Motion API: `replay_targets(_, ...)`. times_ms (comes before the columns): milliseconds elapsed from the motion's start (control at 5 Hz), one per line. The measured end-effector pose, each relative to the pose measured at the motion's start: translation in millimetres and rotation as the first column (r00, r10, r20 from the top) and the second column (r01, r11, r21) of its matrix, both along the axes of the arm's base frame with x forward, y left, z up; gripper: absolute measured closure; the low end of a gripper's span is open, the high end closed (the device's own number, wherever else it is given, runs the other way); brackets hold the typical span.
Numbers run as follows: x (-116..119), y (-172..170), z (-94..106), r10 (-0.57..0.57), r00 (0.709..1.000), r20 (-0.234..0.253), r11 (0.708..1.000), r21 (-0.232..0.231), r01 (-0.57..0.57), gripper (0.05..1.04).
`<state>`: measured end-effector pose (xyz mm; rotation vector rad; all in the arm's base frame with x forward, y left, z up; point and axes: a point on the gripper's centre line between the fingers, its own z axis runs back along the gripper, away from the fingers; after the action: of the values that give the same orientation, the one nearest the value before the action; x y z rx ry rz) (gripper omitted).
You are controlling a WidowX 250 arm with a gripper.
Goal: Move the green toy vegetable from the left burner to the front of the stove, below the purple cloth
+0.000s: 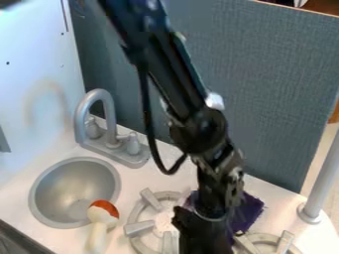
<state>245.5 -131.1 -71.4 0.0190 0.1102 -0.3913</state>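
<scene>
Taking twelve o'clock as the top of the camera view, one round metal sink (44, 194) is set into the white tabletop (17, 211) at the left. One grey faucet (109, 111) stands at its one o'clock, with two knobs at the faucet's base. At the sink's four to five o'clock lies one toy with a rounded orange-and-white head (103, 212) and a pale handle (97, 238) pointing to six o'clock; the head overlaps the rim in view. Further right come two grey stove burners, the left one (138, 228) and, at its four o'clock, the right one (285, 242). Between them, the single arm's black end effector (202, 238) hangs down; whether it is apart, together or clamped on something I cannot tell. One purple cloth (250, 212) lies at its two o'clock, partly hidden behind it; contact cannot be made out. One grey pole (320, 186) stands at the cloth's three o'clock, and one blue-grey panel (265, 89) rises behind.
</scene>
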Motion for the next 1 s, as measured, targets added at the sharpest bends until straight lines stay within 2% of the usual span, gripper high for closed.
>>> replay_targets(200,4.2,1.3,-17.0,0.021,0.999,-0.029,0.999,0.041,-0.020,0.710)
replay_targets(600,12.2,-1.0,-18.1,0.032,0.999,-0.017,0.998,0.045,-0.031,0.674)
replay_targets(800,5.5,1.1,-3.2,0.061,0.998,-0.001,0.998,0.028,-0.061,0.368)
replay_targets(1000,19.0,-7.6,56.5,0.105,0.983,0.150,0.992,-0.083,-0.094,0.105)
